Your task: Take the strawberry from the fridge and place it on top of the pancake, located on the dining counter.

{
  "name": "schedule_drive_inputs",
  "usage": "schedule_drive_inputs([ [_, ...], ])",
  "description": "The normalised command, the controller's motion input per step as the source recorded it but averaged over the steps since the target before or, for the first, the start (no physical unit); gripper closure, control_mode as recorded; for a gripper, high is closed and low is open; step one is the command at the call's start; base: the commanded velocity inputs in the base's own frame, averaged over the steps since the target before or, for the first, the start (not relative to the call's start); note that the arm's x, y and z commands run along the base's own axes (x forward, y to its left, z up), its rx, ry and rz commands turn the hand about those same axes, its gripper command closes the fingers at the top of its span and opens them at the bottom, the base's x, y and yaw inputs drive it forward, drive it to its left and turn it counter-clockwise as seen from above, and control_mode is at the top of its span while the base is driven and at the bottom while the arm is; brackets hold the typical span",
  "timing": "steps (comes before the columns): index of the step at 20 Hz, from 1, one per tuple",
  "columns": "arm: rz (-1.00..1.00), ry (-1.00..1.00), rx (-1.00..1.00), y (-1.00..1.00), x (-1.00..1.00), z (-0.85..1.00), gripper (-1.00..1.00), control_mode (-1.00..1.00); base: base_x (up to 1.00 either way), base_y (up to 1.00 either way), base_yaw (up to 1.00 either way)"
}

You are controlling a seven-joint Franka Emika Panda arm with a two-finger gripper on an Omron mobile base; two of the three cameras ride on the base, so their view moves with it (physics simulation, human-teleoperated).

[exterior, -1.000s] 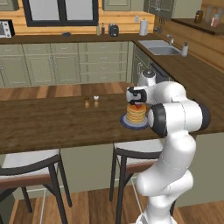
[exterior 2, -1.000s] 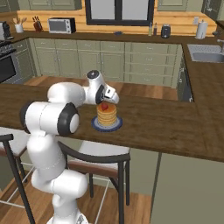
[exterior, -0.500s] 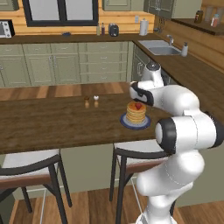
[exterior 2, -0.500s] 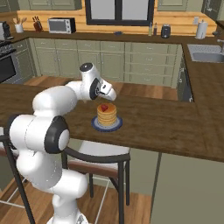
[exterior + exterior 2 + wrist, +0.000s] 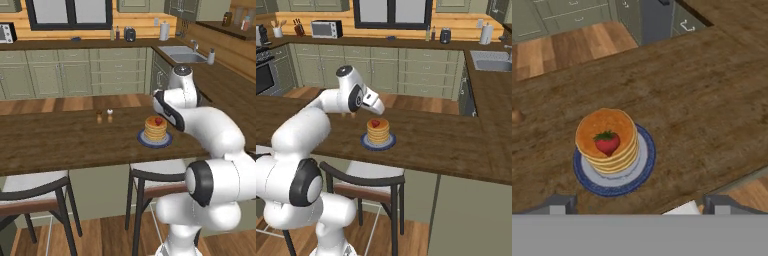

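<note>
The strawberry lies on top of the pancake, a short golden stack on a dark blue plate on the dining counter. In the base views the strawberry shows as a red dot on the pancake. My gripper hangs open above and a little to the side of the stack, with nothing between its fingers. Its hand sits clear of the plate. The fridge is out of view.
Two small shakers stand on the dining counter left of the plate. Stools stand along the counter's near edge. Green wall cabinets, a sink and a microwave line the far side.
The hand has lifted and drawn back from the pancake stack, with its jaws staying wide. The strawberry stays on top of the stack.
</note>
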Motion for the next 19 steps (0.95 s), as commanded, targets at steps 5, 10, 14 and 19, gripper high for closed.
schedule_drive_inputs([
  [5,-0.03,0.0,0.0,0.0,-0.56,0.06,-1.0,-1.0,0.0,0.0,0.0],
  [10,-0.02,0.0,0.0,0.0,-0.54,0.0,-1.0,-1.0,0.0,0.0,0.0],
  [14,-0.01,0.0,0.0,0.0,-0.59,0.0,-1.0,-1.0,0.0,0.0,0.0],
  [19,-0.01,0.0,0.0,0.0,-0.59,0.0,-1.0,-1.0,0.0,0.0,0.0],
])
